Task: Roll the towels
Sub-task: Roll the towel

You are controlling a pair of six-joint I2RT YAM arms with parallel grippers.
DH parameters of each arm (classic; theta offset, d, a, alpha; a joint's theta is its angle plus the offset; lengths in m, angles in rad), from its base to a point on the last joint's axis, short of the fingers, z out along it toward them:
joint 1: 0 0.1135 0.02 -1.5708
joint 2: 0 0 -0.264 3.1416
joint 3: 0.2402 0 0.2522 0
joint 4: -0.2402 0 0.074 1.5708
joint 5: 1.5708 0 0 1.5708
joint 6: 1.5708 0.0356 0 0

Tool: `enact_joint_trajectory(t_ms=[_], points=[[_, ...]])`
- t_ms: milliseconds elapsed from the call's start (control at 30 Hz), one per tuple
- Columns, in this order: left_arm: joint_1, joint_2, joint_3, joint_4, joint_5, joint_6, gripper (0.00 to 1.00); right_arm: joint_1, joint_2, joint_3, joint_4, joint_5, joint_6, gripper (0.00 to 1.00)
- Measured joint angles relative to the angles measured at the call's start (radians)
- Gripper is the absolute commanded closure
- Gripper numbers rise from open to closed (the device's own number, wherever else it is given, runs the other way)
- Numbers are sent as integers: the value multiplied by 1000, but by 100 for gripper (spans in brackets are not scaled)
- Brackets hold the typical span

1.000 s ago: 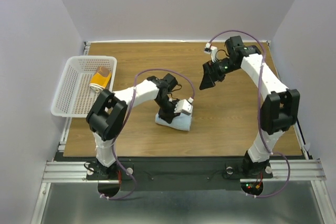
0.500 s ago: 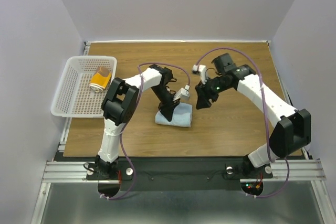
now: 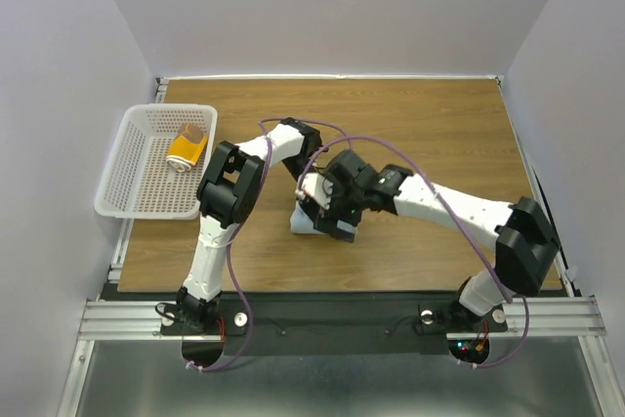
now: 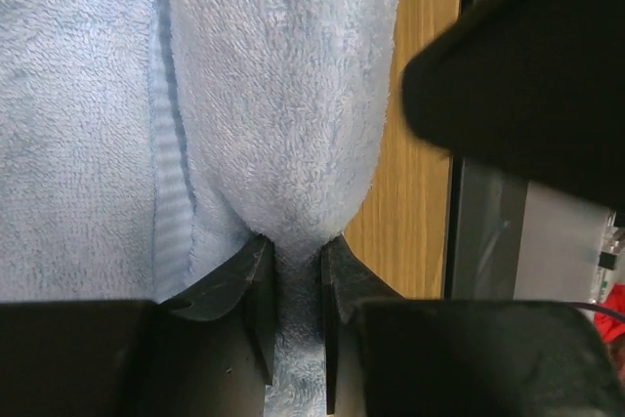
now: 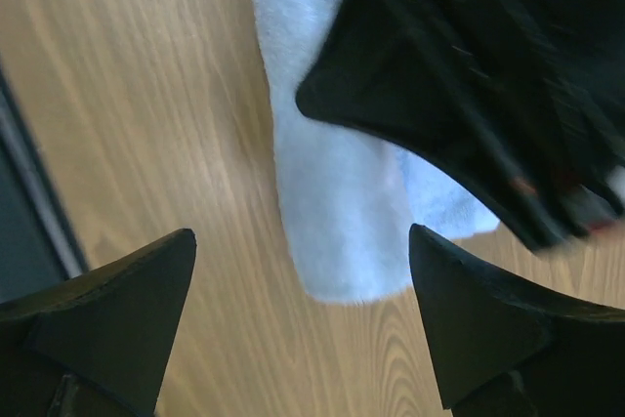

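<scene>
Right gripper [image 5: 300,241] has swung in and hangs wide apart over blue towel [image 4: 283,95] on surface [image 3: 439,124]. Left gripper [image 4: 293,263] clamped on its fold. Yellow towel [image 3: 186,148] sits rolled in basket [image 3: 125,204]; blue roll looks unfinished.

Blue towel [image 4: 283,95]: soft terry cloth, fuzzy nap, w/ a flat ribbed woven band. Table [image 3: 439,114]: wood-grain top, smooth, slight sheen. Basket [image 3: 115,168], far left: white perforated plastic. Yellow towel [image 3: 186,151] in it: cloth. Left gripper [image 4: 293,271] fingers: matt black plastic. Rail [image 3: 342,317], near edge: brushed metal.
</scene>
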Motion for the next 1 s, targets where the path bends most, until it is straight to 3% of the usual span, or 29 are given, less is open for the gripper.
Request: enact_joint_trajectory(t_ms=[167, 267, 367, 400, 467, 500, 567, 700, 833, 1000], points=[[2, 10, 7, -7, 7, -10, 78, 143, 31, -153, 192, 230, -65, 6], [3, 11, 8, -8, 10, -11, 78, 177, 39, -221, 270, 320, -93, 18], [4, 12, 9, -9, 11, -13, 78, 178, 55, -238, 335, 373, -109, 37], [5, 12, 9, -9, 12, -13, 78, 178, 60, -243, 353, 383, -118, 57], [5, 13, 9, -9, 13, -14, 78, 177, 64, -261, 388, 399, -131, 73], [6, 14, 13, -11, 14, -15, 76, 177, 64, -274, 407, 399, -137, 86], [8, 17, 15, -11, 16, -20, 68, 177, 59, -289, 431, 397, -148, 99], [23, 17, 14, -10, 34, -21, 57, 176, 32, -327, 465, 362, -153, 99], [48, -10, -11, 16, 52, -13, 20, 142, 16, -336, 467, 280, -152, 100], [122, -77, -39, 53, 19, 6, 14, 100, -2, -336, 434, 165, -148, 99]])
